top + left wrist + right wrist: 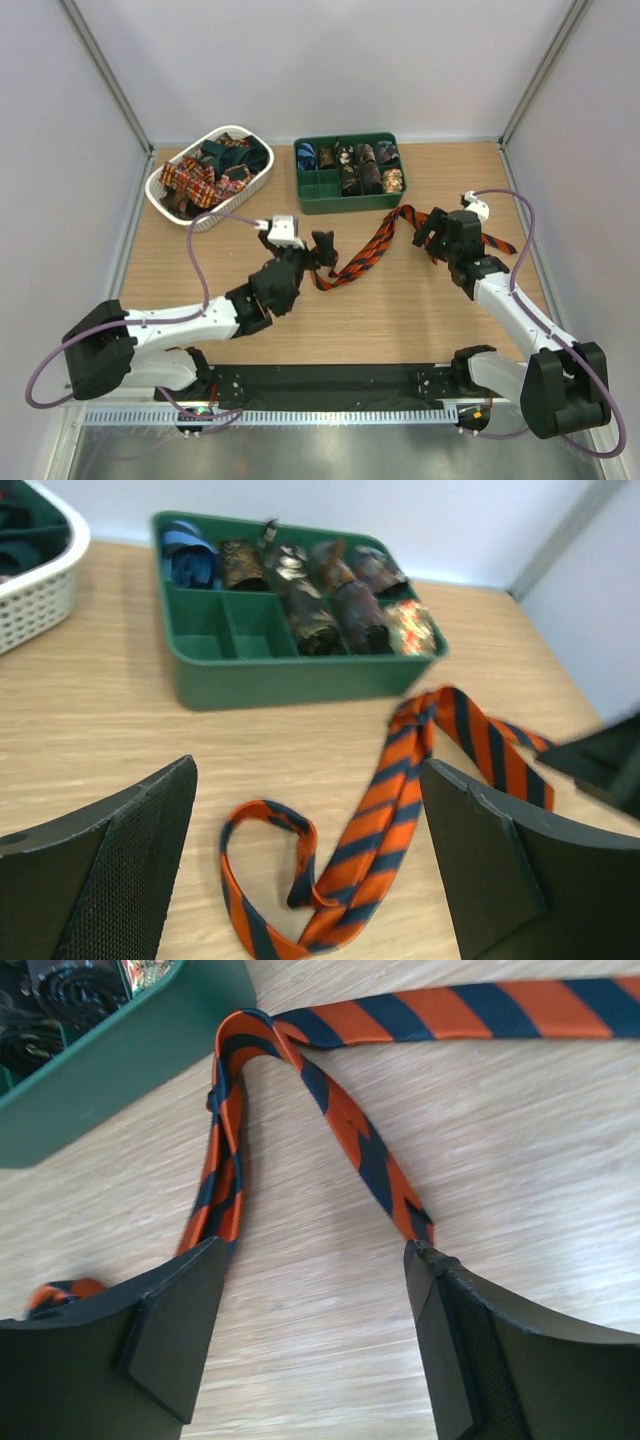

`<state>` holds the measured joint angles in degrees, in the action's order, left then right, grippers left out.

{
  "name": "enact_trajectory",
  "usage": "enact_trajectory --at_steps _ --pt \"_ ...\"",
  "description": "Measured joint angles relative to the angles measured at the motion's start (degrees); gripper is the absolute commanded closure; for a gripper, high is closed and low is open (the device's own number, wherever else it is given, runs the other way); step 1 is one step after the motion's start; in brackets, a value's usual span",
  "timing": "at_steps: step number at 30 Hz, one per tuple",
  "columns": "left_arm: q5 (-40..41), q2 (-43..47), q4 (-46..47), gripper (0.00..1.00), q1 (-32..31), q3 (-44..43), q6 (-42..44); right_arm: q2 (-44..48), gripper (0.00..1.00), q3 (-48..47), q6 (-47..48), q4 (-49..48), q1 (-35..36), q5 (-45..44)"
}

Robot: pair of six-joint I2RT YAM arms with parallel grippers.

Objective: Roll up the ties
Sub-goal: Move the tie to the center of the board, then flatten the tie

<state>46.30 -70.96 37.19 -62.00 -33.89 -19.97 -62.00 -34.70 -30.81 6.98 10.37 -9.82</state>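
An orange-and-black striped tie lies loose on the wooden table, folded near the green tray, one end curled near my left gripper. My left gripper is open and empty, well above the curled end. In the left wrist view the tie lies between and beyond the open fingers, its narrow end looped. My right gripper is open and empty over the tie's fold. In the right wrist view the tie forms a V ahead of the fingers, each strand running to a fingertip.
A green compartment tray with several rolled ties stands at the back centre; it also shows in the left wrist view and right wrist view. A white slotted basket with several loose ties sits at the back left.
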Motion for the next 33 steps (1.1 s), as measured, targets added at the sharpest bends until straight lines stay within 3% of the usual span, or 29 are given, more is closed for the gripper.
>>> enact_trajectory --at_steps 3,7,12,18,29,33 --pt "-1.2 0.0 -12.4 0.04 4.8 -6.6 -5.4 -0.9 0.16 -2.1 -4.2 3.0 0.0 1.2" --pt "-3.6 -2.9 -25.7 0.07 7.1 -13.2 -9.8 -3.4 0.20 -3.7 -9.2 3.9 0.0 2.8" --pt "-9.0 -10.2 -34.8 0.11 8.6 -19.3 -11.6 -10.4 0.16 -6.8 -11.8 5.9 0.0 2.1" --pt "-15.9 -16.7 -38.4 0.18 11.3 -19.8 -12.9 -14.3 0.17 -7.7 -14.1 6.7 0.0 0.1" --pt "-22.8 -27.6 -39.8 0.18 12.5 -25.4 -12.8 -18.4 0.15 -8.2 -12.4 6.3 -2.0 -4.9" --pt "-22.9 -32.5 -41.4 0.26 12.7 -30.9 -11.3 -18.0 0.15 -8.0 -11.3 6.3 -2.0 -5.3"
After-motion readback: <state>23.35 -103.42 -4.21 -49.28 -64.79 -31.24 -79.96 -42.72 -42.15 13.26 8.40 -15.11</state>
